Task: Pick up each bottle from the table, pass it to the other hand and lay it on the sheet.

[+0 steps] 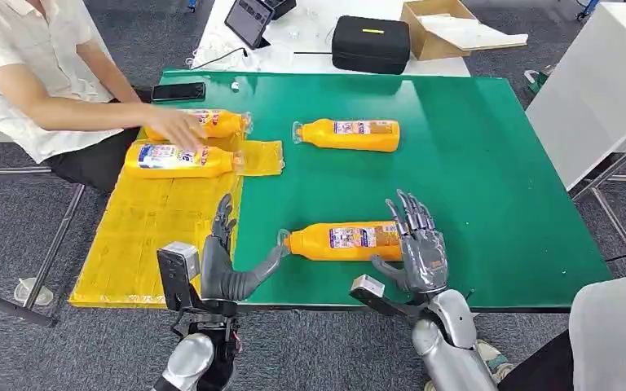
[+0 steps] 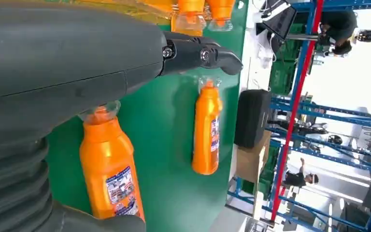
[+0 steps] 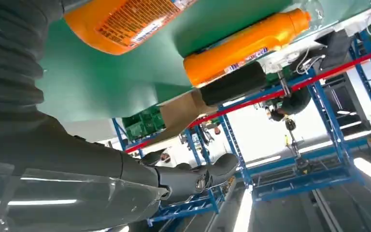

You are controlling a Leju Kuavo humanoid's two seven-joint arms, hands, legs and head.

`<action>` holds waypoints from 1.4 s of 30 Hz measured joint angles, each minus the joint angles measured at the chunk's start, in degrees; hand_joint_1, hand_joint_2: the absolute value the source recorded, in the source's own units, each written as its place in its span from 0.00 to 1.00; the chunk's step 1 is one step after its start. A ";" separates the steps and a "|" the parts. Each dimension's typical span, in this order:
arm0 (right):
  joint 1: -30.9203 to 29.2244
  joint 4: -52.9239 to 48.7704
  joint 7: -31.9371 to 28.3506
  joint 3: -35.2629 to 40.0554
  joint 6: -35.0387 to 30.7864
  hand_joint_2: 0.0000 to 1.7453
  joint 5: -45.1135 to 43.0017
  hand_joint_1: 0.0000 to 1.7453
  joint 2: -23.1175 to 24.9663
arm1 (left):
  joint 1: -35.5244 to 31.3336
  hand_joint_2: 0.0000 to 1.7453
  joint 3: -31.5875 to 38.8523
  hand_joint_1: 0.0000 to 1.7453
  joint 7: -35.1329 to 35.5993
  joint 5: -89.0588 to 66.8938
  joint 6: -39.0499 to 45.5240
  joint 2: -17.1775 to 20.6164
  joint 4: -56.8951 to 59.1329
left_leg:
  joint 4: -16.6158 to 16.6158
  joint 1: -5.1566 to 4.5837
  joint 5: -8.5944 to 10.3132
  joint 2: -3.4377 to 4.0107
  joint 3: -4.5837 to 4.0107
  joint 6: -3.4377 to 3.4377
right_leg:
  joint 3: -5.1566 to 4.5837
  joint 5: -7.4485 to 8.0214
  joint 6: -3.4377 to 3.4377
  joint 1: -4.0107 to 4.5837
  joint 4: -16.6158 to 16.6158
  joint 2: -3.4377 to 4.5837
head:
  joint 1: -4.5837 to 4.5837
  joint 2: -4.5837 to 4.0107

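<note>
An orange bottle (image 1: 344, 241) lies on its side near the green table's front edge, cap toward my left. My right hand (image 1: 418, 246) stands open at its base end, fingers spread upward, holding nothing. My left hand (image 1: 230, 262) is open by the cap end, thumb reaching toward the cap, over the edge of the yellow sheet (image 1: 153, 230). The left wrist view shows this bottle (image 2: 109, 170) and a second one (image 2: 206, 129) farther off. That second bottle (image 1: 349, 134) lies mid-table. Two more bottles (image 1: 181, 160) (image 1: 216, 123) lie on the sheet.
A person sits at the table's left, their hand (image 1: 181, 127) on the far bottle on the sheet. A phone (image 1: 178, 91) lies at the table's back left corner. A black case (image 1: 370, 42) and a cardboard box (image 1: 440, 27) stand behind the green table (image 1: 489, 179).
</note>
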 measured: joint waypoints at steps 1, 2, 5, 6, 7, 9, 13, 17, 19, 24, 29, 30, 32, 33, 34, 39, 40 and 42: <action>-0.09 0.22 0.00 0.00 0.00 1.00 0.00 0.00 -0.07 | -0.01 1.00 0.00 0.00 0.00 0.00 0.00 0.00 0.00 | 0.00 0.00 0.00 0.00 0.00 0.00 | 0.00 0.00 0.00 0.00 0.00 0.00 | 0.02 0.00; -0.13 0.37 0.00 0.00 0.00 1.00 0.00 0.00 -0.13 | -0.02 1.00 -0.02 0.00 0.00 0.00 -0.02 0.00 0.00 | 0.00 0.00 0.00 0.00 0.00 0.00 | 0.00 0.00 0.00 0.00 0.00 0.00 | 0.00 0.00; -0.28 0.87 1.68 0.02 0.00 1.00 2.29 0.00 -0.37 | -0.07 1.00 -0.02 0.00 0.39 0.74 -0.81 0.00 0.00 | 0.00 -0.01 0.00 0.00 0.00 0.01 | 0.01 0.00 0.00 -0.02 -0.01 0.00 | 0.02 0.00; -0.52 1.24 2.44 0.04 -0.02 1.00 3.42 0.00 -0.61 | -0.11 1.00 -0.04 0.00 0.37 0.85 -0.92 0.00 0.02 | 0.00 -0.02 0.01 0.00 0.00 0.01 | 0.01 0.01 0.00 -0.02 -0.01 0.00 | 0.02 0.00; -0.90 1.75 2.95 0.11 0.00 1.00 4.13 0.00 -0.81 | -0.26 1.00 -0.09 0.00 0.31 0.87 -0.92 -0.02 0.04 | 0.00 -0.02 0.01 0.00 0.00 0.01 | 0.01 0.01 0.00 -0.02 -0.01 0.00 | 0.00 0.00; -1.90 2.95 4.07 0.22 0.00 1.00 5.62 0.00 -1.44 | -0.67 1.00 -0.37 0.00 0.02 0.79 -0.66 -0.07 0.20 | 0.00 -0.02 0.02 0.00 0.00 0.02 | 0.01 0.02 0.01 -0.02 0.00 0.00 | 0.00 0.00; -5.48 7.46 7.94 1.90 0.37 1.00 6.78 0.00 -3.15 | -1.24 1.00 -1.18 0.00 0.61 0.81 -1.20 -0.35 0.44 | 0.00 -0.02 0.03 0.00 0.00 0.03 | 0.01 0.03 0.02 -0.02 0.00 0.00 | 0.00 0.00; -9.89 13.51 10.14 4.26 3.65 1.00 5.75 0.00 -4.74 | -1.79 1.00 -1.75 0.00 1.88 0.85 -0.89 -0.55 0.94 | 0.01 -0.02 0.03 0.00 0.01 0.03 | 0.01 0.04 0.02 -0.02 0.00 0.00 | 0.00 0.00; -11.39 17.02 10.16 5.29 7.53 1.00 3.17 0.00 -5.20 | -1.76 1.00 -1.84 0.00 2.65 0.44 1.20 -0.79 1.22 | 0.01 -0.02 0.03 -0.01 0.01 0.03 | 0.01 0.03 0.02 -0.02 0.00 -0.01 | 0.02 0.00; -12.92 22.58 9.51 7.26 11.00 1.00 1.03 0.00 -5.90 | -1.77 1.00 -2.58 0.00 3.10 -0.81 2.12 -0.83 1.27 | 0.01 -0.02 0.03 -0.03 -0.03 0.03 | 0.00 0.02 0.03 -0.01 0.01 -0.01 | 0.02 0.00; -14.73 25.36 9.49 8.42 12.61 1.00 -0.18 0.00 -6.23 | -1.80 1.00 -3.30 0.00 4.42 -1.07 1.83 -0.83 1.36 | 0.01 -0.02 0.02 0.00 -0.01 0.03 | -0.01 0.02 0.02 -0.02 -0.01 0.00 | 0.02 0.00; -14.97 25.88 9.49 8.65 12.68 1.00 -0.63 0.00 -6.23 | -1.80 1.00 -3.37 0.00 5.48 -0.51 0.94 -0.83 1.42 | 0.01 -0.02 0.02 0.00 0.00 0.03 | 0.00 0.02 0.02 -0.02 -0.01 0.00 | 0.00 0.00; -15.27 26.58 9.46 8.81 12.72 1.00 -1.09 0.00 -6.21 | -1.76 1.00 -3.74 0.00 6.42 0.09 -0.04 -0.81 1.49 | 0.01 -0.02 0.02 0.00 0.00 0.03 | 0.01 0.03 0.02 -0.02 -0.01 0.00 | 0.00 0.00; -15.37 26.84 9.46 8.92 12.76 1.00 -1.22 0.00 -6.21 | -1.76 1.00 -3.89 0.00 6.60 0.11 -0.31 -0.81 1.51 | 0.01 -0.02 0.03 0.00 0.01 0.03 | 0.01 0.03 0.02 -0.02 -0.01 0.00 | 0.00 0.00; -15.44 27.04 9.44 9.05 12.81 1.00 -1.27 0.00 -6.21 | -1.76 1.00 -4.00 0.00 6.71 0.13 -0.41 -0.81 1.57 | 0.01 -0.02 0.03 0.00 0.02 0.03 | 0.03 0.03 0.02 -0.02 -0.01 0.00 | 0.00 0.00; -16.15 28.56 8.94 9.94 13.33 1.00 -1.27 0.00 -6.23 | -1.81 1.00 -4.55 0.00 7.32 0.26 -1.31 -0.81 1.86 | 0.01 -0.02 0.03 0.03 0.10 0.03 | 0.06 0.04 0.02 -0.01 -0.01 0.02 | 0.00 0.02; -16.29 28.72 8.87 10.16 13.33 1.00 -1.16 0.00 -6.23 | -1.85 1.00 -4.63 0.00 7.37 0.24 -1.36 -0.81 1.92 | 0.01 -0.02 0.03 0.05 0.11 0.03 | 0.06 0.05 0.02 -0.01 -0.01 0.02 | 0.02 0.00; -16.65 29.07 8.79 10.62 13.14 1.00 -0.77 0.00 -6.25 | -1.87 1.00 -4.77 0.00 7.39 0.13 -1.51 -0.81 1.99 | 0.01 -0.02 0.03 0.07 0.13 0.03 | 0.06 0.06 0.00 -0.01 -0.01 0.03 | 0.02 0.00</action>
